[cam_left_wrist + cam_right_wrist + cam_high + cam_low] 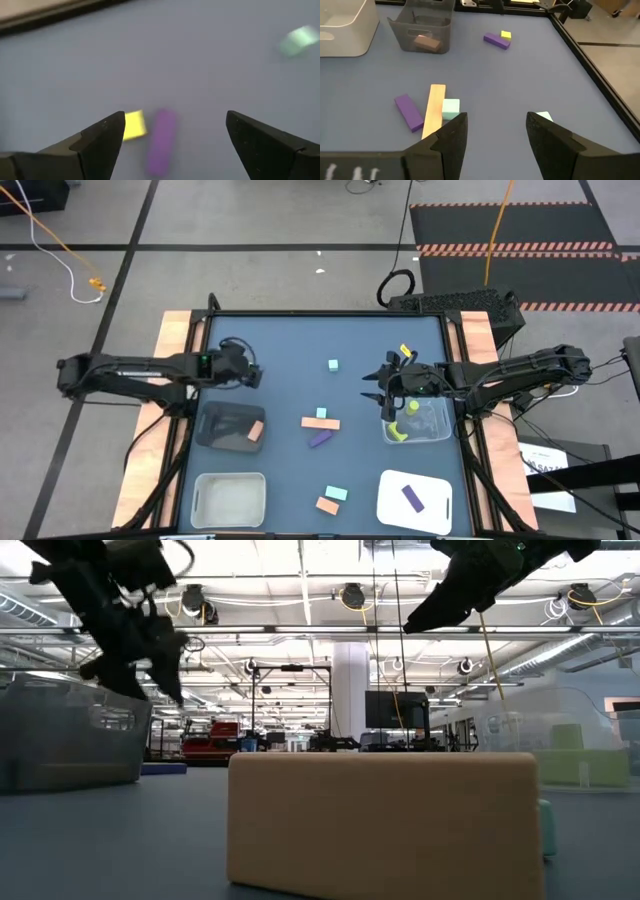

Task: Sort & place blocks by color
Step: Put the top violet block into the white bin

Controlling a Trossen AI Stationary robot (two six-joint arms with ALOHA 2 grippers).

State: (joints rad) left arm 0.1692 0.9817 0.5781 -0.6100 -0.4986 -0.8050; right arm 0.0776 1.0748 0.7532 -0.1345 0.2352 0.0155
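My left gripper (pixel 256 377) (pixel 172 135) is open and hovers above a purple bar (pixel 161 141) and a small yellow block (pixel 133 125), which lie side by side on the table and also show in the right wrist view as the purple bar (pixel 497 40). My right gripper (pixel 370 386) (pixel 496 132) is open, in the air beside a mint cube (pixel 332 365) (pixel 544 116). At mid-table an orange bar (pixel 320 422) lies with a mint cube (pixel 322 413) against it and a purple block (pixel 320 439) close by. A mint block (pixel 336 493) and an orange block (pixel 326 505) lie by the near edge.
A dark bin (pixel 225 423) holds an orange block (pixel 255 430). A white bin (pixel 228 498) stands near it. A clear bin (pixel 430 425) holds yellow-green pieces (pixel 398 430). A white tray (pixel 392 500) carries a purple block (pixel 412 498). A yellow tag shows at my right gripper's wrist.
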